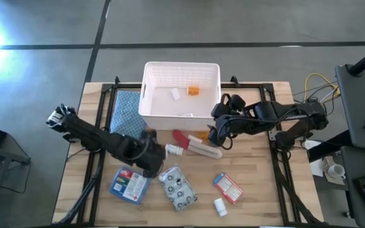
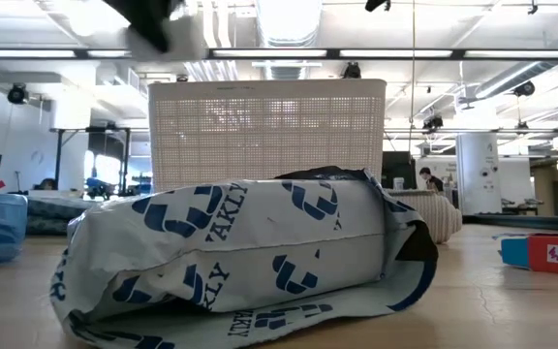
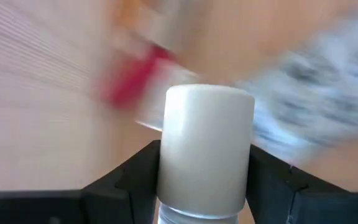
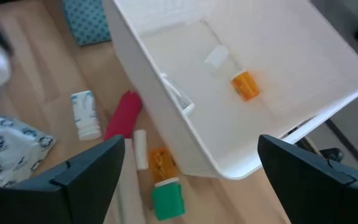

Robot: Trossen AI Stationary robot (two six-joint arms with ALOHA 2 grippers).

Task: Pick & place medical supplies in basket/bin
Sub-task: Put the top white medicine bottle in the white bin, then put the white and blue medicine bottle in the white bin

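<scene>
My left gripper [image 1: 151,154] is over the table's middle, shut on a white pill bottle [image 3: 207,149]; the low view catches it as a dark blur [image 2: 153,19] high up. My right gripper [image 1: 222,128] hovers open by the near right corner of the white slotted basket [image 1: 181,88], touching nothing. An orange vial [image 4: 245,84] lies on the basket floor. On the table lie a red tube [image 1: 182,138], a cream tube [image 1: 205,151], a white bottle [image 1: 175,150], a spotted pouch [image 1: 177,188], a blue packet [image 1: 128,185] and a red-white packet [image 1: 227,187]. My left gripper pinches the white pill bottle between its two fingers [image 3: 129,180], one on each side of the body just below the cap [image 3: 209,106]. The base end sticks out past the fingertips. The bottle is lifted clear of the table.
A blue checked cloth [image 1: 128,111] lies left of the basket. A small white bottle [image 1: 220,206] stands near the near edge. A green-capped orange vial [image 4: 163,186] lies under my right gripper beside the basket wall. Bare wood shows at the table's right side [image 1: 265,183].
</scene>
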